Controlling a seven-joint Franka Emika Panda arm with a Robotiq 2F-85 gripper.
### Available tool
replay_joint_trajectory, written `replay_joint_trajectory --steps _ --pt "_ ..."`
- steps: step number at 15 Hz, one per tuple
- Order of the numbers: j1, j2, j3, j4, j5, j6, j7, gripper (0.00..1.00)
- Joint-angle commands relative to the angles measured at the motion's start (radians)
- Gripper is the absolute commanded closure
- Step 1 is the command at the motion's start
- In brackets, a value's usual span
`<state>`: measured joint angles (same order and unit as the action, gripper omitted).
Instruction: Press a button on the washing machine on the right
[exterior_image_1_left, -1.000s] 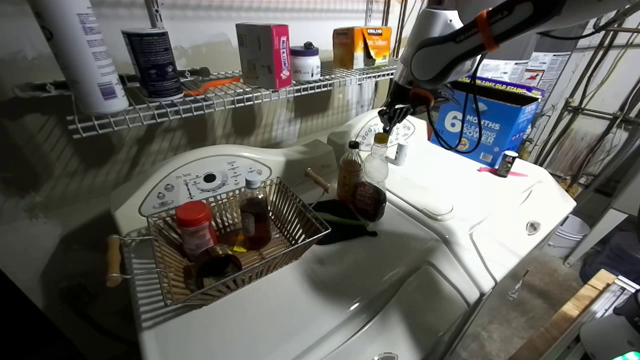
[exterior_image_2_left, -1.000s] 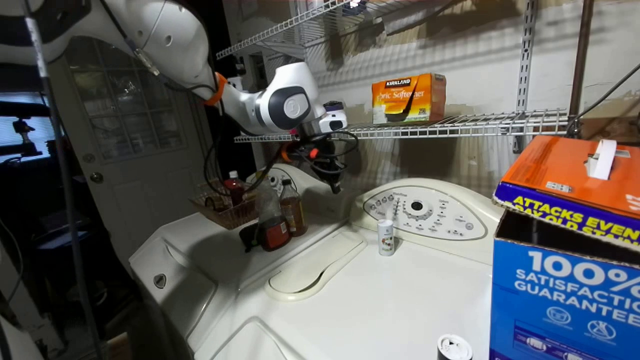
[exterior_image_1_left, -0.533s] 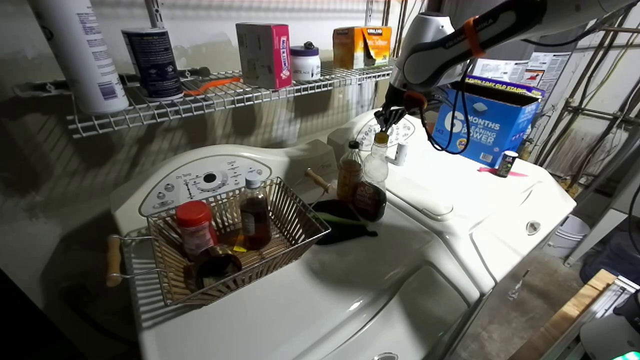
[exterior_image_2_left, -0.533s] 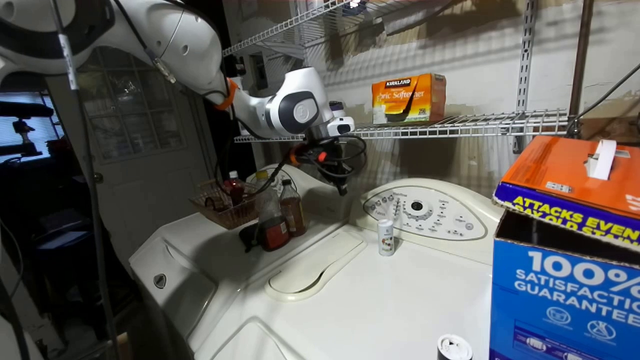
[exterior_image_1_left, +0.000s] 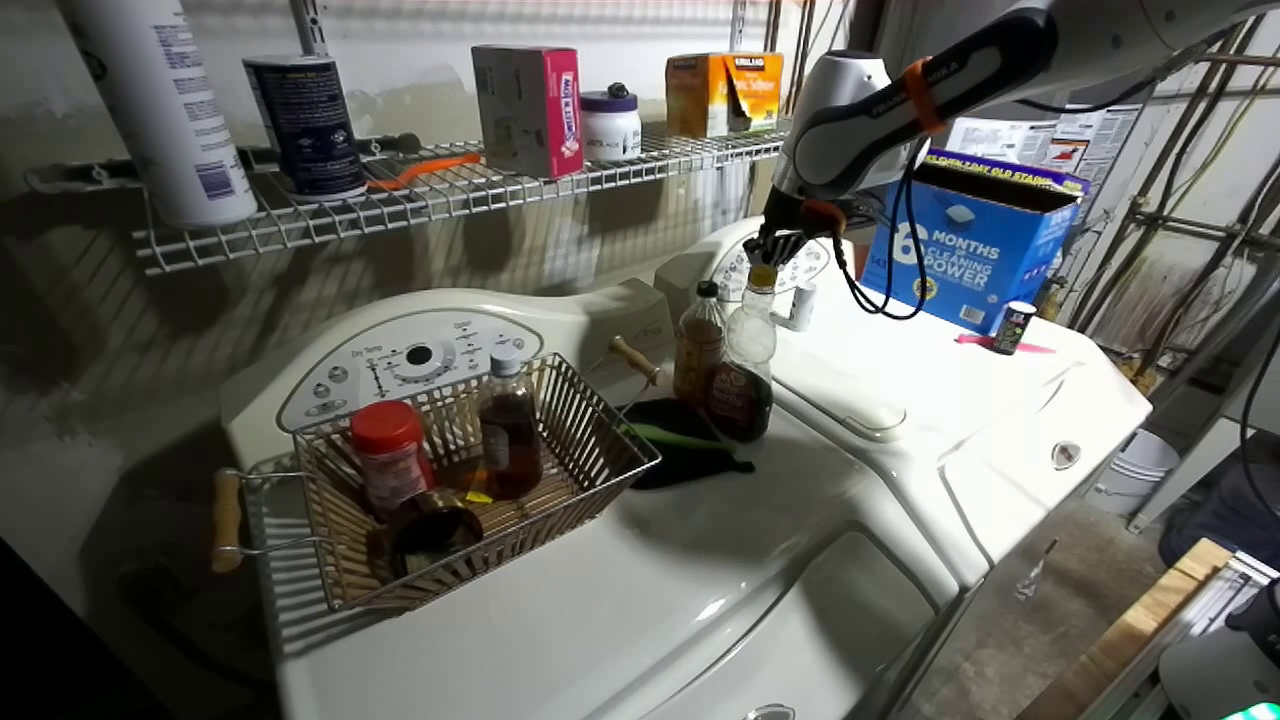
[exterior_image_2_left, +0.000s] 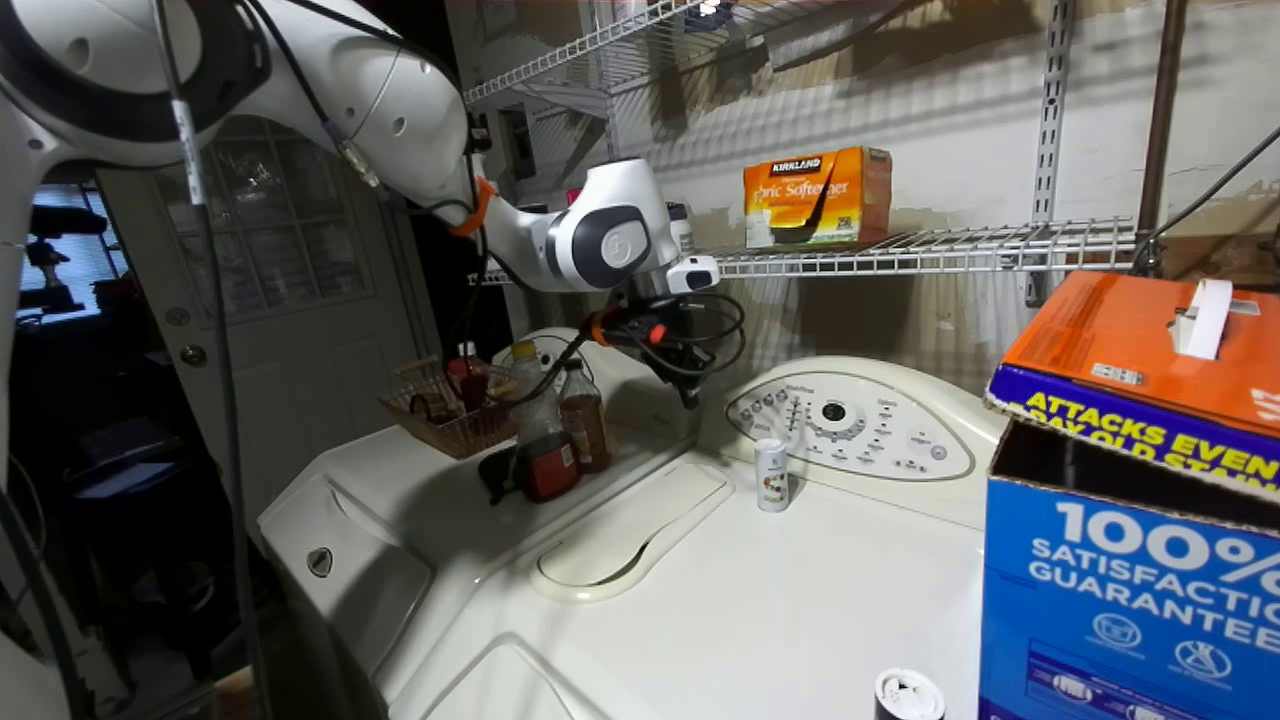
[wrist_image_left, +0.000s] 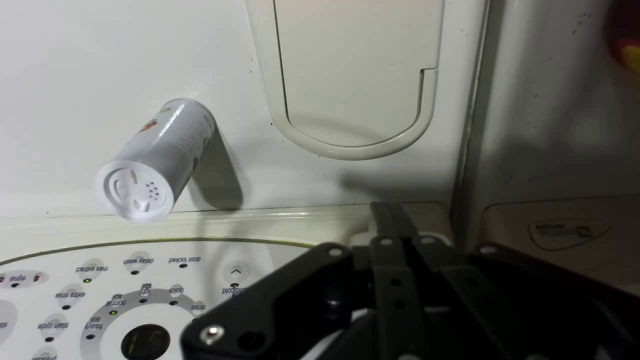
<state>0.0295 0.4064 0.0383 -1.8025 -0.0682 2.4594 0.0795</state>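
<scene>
The pincer (wrist_image_left: 394, 220) has dipped lower, its two halves pressed together, near one end of the console (exterior_image_2_left: 862, 432) on the right-hand washing machine (exterior_image_2_left: 835, 600). A white shaker (exterior_image_2_left: 771, 475) stands before that console, a blue box (exterior_image_2_left: 1130, 580) near its other end.

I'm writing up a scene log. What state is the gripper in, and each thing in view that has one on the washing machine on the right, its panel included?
Gripper: shut, nothing seen in it
Washing machine: powered on
Display: faintly lit, digits unclear
Max extract light: lit green
Normal soil light: lit green
Door locked light: dark
Cream flap: down
White shaker: upright
Black canister: upright
Blue box: open at the top
</scene>
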Motion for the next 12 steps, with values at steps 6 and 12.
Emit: replay_joint_trajectory --steps 6,12 --pt "-0.027 0.175 0.001 0.213 0.046 -0.028 -0.081 1.0" --pt "-0.034 0.259 0.004 0.323 0.049 -0.034 -0.086 1.0"
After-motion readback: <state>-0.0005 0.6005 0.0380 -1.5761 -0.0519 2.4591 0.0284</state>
